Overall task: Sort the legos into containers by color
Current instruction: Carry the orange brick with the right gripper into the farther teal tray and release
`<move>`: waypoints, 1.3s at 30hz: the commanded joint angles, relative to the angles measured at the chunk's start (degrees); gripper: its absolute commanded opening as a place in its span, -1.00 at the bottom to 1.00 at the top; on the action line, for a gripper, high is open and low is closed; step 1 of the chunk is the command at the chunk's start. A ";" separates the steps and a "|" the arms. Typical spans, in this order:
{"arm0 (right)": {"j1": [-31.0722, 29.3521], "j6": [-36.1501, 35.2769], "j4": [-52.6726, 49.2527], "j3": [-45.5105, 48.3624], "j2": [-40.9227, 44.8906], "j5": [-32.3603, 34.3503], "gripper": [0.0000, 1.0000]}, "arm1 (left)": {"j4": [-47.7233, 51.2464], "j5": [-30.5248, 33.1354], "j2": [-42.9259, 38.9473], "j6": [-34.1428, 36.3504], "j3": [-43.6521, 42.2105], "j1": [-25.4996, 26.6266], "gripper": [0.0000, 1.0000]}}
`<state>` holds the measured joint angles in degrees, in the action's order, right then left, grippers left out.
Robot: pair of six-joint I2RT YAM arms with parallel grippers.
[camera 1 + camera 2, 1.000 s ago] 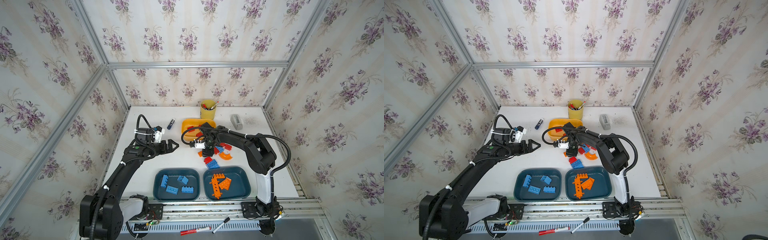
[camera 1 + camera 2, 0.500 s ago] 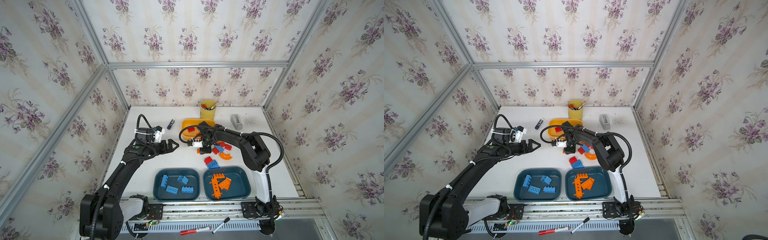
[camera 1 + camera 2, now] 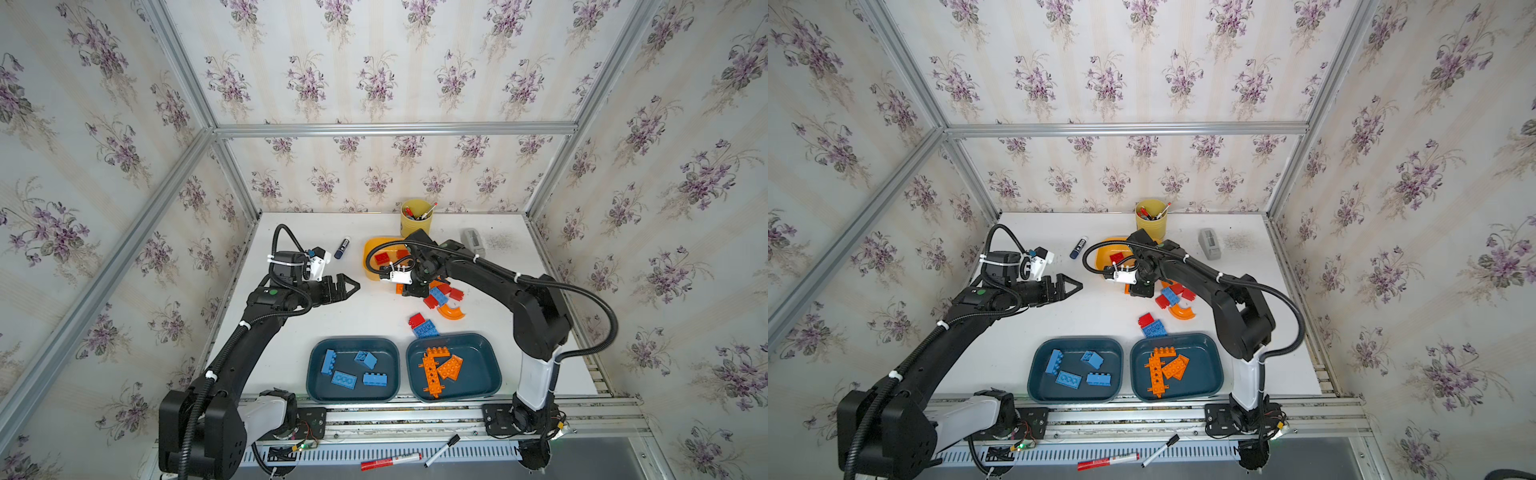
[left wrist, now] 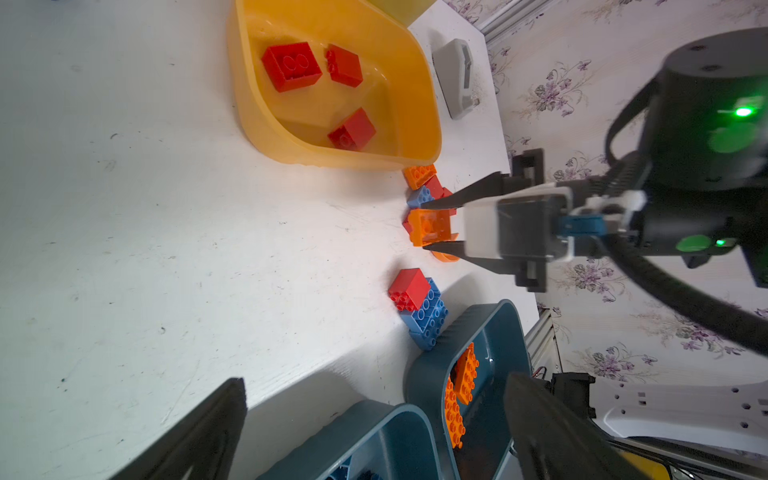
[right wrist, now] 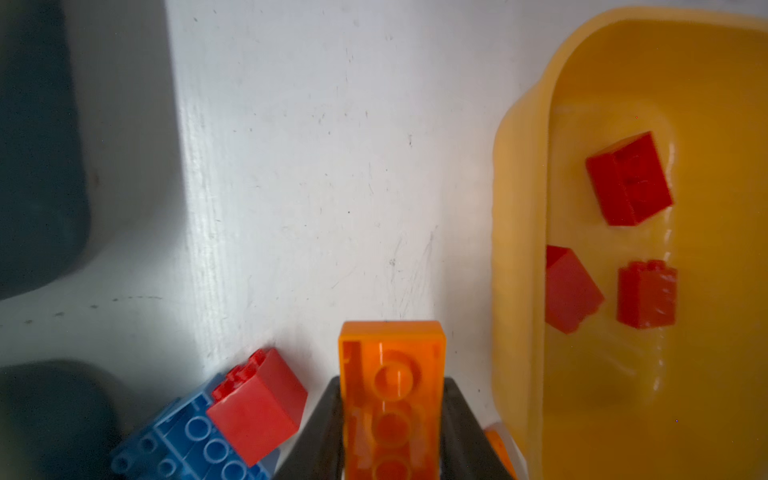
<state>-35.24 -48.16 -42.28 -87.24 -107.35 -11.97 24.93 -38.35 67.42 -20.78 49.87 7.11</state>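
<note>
My right gripper point(image 5: 392, 386) is shut on an orange lego point(image 5: 390, 374), held underside up low over the table beside the yellow container point(image 5: 519, 208). The left wrist view shows the same grip on the orange lego point(image 4: 430, 227). Three red legos point(image 4: 291, 64) lie in the yellow container point(image 3: 370, 266). Loose red, blue and orange legos point(image 3: 438, 296) and a curved orange piece point(image 3: 451, 311) lie next to the right gripper point(image 3: 407, 291). A red lego on a blue one point(image 3: 422, 326) lies nearer. One teal container point(image 3: 316, 374) holds blue legos, another point(image 3: 490, 365) orange ones. My left gripper point(image 3: 349, 286) hangs open and empty, left of the pile.
A yellow cup of pens point(image 3: 416, 218) stands at the back, with a grey device point(image 3: 473, 240) to its right and a blue-capped marker point(image 3: 341, 248) to its left. Two markers point(image 3: 390, 461) lie on the front rail below the table edge.
My right gripper has shut on the orange lego at the pile's left edge. The left arm has stayed still and open.
</note>
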 commanded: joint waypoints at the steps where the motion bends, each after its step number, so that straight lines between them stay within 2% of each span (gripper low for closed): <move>1: 0.00 4.88 -0.33 3.59 6.08 -1.56 -0.51 | -1.85 -2.85 0.51 -1.04 0.39 0.72 0.99; 7: 0.04 9.91 -1.37 17.08 20.71 0.98 -0.50 | -2.92 -4.23 2.03 -1.47 0.60 1.89 0.99; 12: 0.00 13.76 -8.69 24.37 28.88 3.50 -0.49 | -3.39 -5.53 2.60 -1.98 1.39 3.22 0.99; 16: -0.20 15.54 -10.64 30.22 34.16 6.68 -0.48 | -3.66 -6.45 4.27 -2.34 1.46 4.76 0.99; 28: -2.15 16.90 -14.32 34.53 33.30 11.18 -0.43 | -3.95 -6.12 5.18 -2.96 1.22 6.94 0.99; 30: -2.19 16.96 -14.35 34.86 33.52 11.00 -0.37 | -4.00 -6.16 5.05 -2.87 1.12 6.95 0.99; 34: -2.28 16.50 -13.88 35.77 33.83 13.19 -0.03 | -4.00 -6.14 5.31 -2.76 1.44 6.95 0.99; 37: -2.28 16.34 -13.58 34.06 34.63 11.35 0.17 | -4.01 -6.31 5.43 -2.78 1.89 6.94 0.99; 39: -2.30 16.18 -12.88 32.59 35.55 9.44 0.22 | -3.92 -6.16 5.27 -2.70 2.08 6.95 0.99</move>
<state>-37.47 -31.75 -55.92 -52.77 -72.86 -0.30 22.28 -43.77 72.84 -23.66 51.29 14.09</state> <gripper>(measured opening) 0.608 0.993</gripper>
